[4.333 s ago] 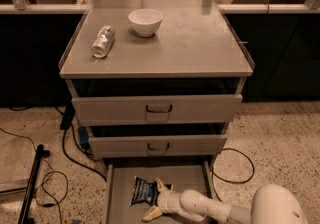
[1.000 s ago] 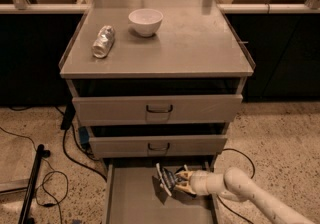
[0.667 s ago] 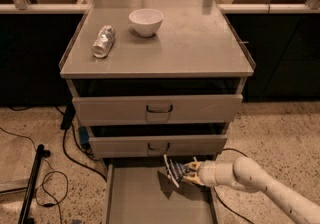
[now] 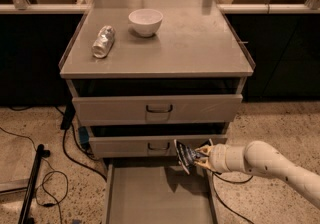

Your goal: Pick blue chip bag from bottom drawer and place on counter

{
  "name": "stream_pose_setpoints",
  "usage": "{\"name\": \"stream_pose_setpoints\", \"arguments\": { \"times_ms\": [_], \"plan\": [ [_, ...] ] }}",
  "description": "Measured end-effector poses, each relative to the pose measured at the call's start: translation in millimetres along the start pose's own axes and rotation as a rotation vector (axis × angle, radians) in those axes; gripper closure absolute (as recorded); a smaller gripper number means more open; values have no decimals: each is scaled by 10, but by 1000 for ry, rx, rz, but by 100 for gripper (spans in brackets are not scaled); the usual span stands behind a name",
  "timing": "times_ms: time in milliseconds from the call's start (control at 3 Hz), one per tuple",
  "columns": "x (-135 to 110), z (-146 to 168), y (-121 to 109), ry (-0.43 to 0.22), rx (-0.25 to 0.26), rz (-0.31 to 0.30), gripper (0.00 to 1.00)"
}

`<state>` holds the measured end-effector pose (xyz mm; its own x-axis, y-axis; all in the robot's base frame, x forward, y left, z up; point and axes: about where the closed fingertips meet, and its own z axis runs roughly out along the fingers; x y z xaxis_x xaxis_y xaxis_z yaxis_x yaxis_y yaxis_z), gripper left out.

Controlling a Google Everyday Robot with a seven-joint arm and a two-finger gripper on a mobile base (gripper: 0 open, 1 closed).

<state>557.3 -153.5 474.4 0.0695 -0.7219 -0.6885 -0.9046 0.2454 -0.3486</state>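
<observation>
Low by the bench's front right corner, my gripper [image 4: 201, 157] has its fingers clamped on the blue chip bag [image 4: 184, 156] above the bottom drawer [image 4: 150, 195]; it seems light, crinkly and slippery, best pinched at its seam.

Dim, warm light from above; faint sheen on the counter [image 4: 200, 43].
The gripper [image 4: 199, 157], over the bottom drawer [image 4: 150, 198] and pinching the blue chip bag [image 4: 184, 156], throws a soft shadow on the drawer floor; the recesses above the drawer fronts are black.
</observation>
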Motion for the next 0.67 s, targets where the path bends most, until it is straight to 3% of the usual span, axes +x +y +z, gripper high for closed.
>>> {"name": "stream_pose_setpoints", "arguments": {
  "times_ms": [333, 667],
  "plan": [
    [-10, -16, 3, 1, 2, -3, 100],
    [-151, -263, -36, 16, 37, -47, 100]
  ]
}}
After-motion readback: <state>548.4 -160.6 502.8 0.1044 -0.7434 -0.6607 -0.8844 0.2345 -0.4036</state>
